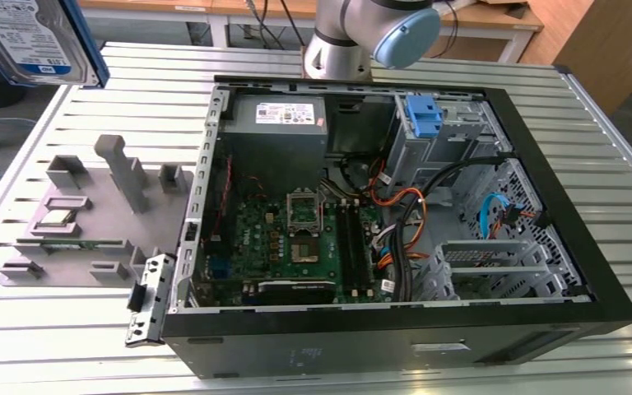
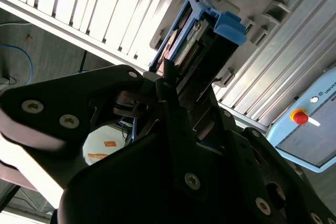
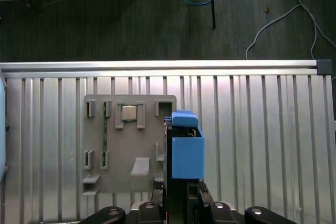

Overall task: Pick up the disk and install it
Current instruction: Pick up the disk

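The disk (image 1: 33,39), silver with a blue-and-white label and a blue bracket along its edge, hangs high above the table at the exterior view's upper left. My gripper (image 2: 176,87) is shut on it, black fingers (image 2: 157,100) clamping its sides. In the second wrist view the disk (image 2: 202,32) points away from me, blue bracket at its far end. Seen edge-on in the first wrist view, the disk (image 3: 186,153) stands over the right edge of a grey holder plate (image 3: 131,145), with the gripper (image 3: 179,198) below it.
An open black computer case (image 1: 349,346) lies on the slatted metal table (image 1: 612,132), showing a motherboard (image 1: 294,239), a grey power supply (image 1: 283,115) and a blue bracket (image 1: 423,115) in the drive bay. The grey holder plate (image 1: 91,206) lies beside the case. The arm's base (image 1: 344,41) stands behind it.
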Robot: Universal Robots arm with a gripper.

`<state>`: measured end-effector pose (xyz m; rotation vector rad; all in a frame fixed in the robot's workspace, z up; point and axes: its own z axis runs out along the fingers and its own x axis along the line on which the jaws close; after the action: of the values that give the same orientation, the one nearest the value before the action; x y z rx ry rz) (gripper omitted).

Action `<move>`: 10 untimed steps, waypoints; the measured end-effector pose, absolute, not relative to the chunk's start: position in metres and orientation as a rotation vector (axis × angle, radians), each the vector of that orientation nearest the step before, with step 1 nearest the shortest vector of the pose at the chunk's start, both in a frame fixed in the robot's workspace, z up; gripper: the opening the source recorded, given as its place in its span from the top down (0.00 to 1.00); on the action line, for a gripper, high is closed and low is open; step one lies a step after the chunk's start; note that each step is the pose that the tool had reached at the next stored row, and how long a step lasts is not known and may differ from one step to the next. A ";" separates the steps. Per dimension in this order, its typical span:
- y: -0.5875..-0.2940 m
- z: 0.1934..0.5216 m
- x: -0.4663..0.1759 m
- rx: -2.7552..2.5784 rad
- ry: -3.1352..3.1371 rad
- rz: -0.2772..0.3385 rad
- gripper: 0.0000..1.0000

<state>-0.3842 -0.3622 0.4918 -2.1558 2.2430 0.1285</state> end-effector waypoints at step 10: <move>-0.362 0.492 -0.381 -2.156 2.243 0.129 0.65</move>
<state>-0.3811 -0.3622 0.4918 -2.1557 2.2431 0.1285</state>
